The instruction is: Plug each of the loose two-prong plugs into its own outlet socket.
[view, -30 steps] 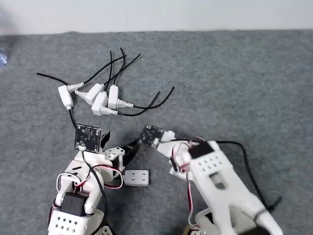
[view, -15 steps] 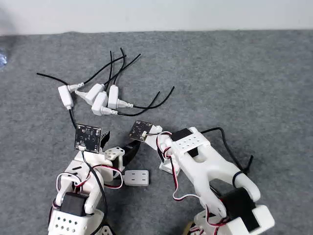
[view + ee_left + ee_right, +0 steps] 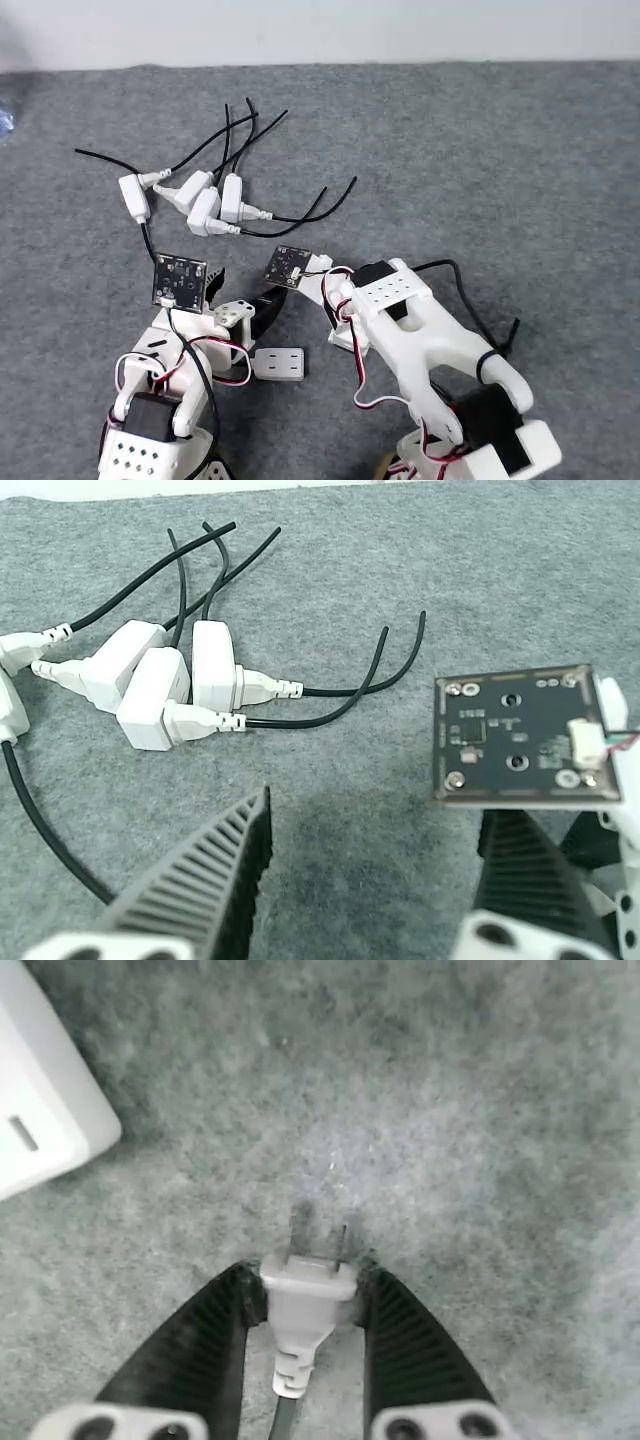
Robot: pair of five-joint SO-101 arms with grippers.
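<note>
Several white outlet blocks (image 3: 204,212) with black-corded plugs in them lie bunched on the grey carpet at the far left; the left wrist view shows the plugs (image 3: 150,700) ahead of my left gripper. My left gripper (image 3: 365,880) is open and holds nothing, low over the carpet in front of the bunch (image 3: 240,292). My right gripper (image 3: 307,1280) is shut on a white two-prong plug (image 3: 300,1305), prongs pointing away from the wrist just above the carpet. A white outlet block (image 3: 40,1120) lies off to one side of those prongs, apart from them.
A white outlet block (image 3: 278,363) sits on the carpet between the two arms. The right arm's camera board (image 3: 520,735) hangs close beside my left gripper. Black cord ends (image 3: 330,205) trail toward the middle. Bare carpet stretches to the right and back.
The right arm swung left toward the left arm and the outlet block, its wrist turning; over the last half second it has barely moved. The left arm and the plug bunch stayed put.
</note>
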